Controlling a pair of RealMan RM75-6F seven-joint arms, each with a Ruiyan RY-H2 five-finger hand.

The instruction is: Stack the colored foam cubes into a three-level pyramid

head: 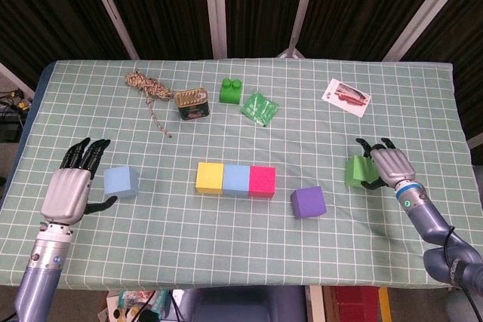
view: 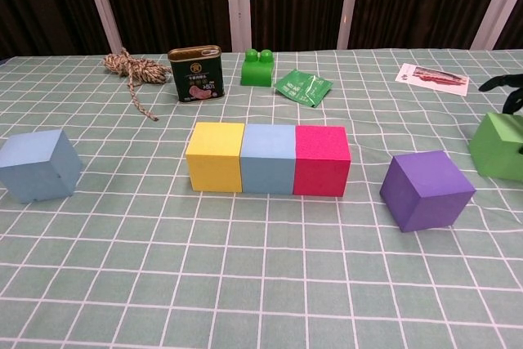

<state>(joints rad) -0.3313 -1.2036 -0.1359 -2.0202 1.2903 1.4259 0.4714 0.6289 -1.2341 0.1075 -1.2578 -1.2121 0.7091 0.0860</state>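
A yellow cube, a blue cube and a pink-red cube sit touching in one row at the table's middle. To their right, a purple cube lies alone, turned at an angle. My right hand grips a green cube at the right side, fingers over its far side and thumb at its front; the chest view shows only its dark fingertips. My left hand hovers open just left of a light blue cube, holding nothing.
Along the back lie a coil of rope, a green tin, a green toy brick, a green packet and a printed card.
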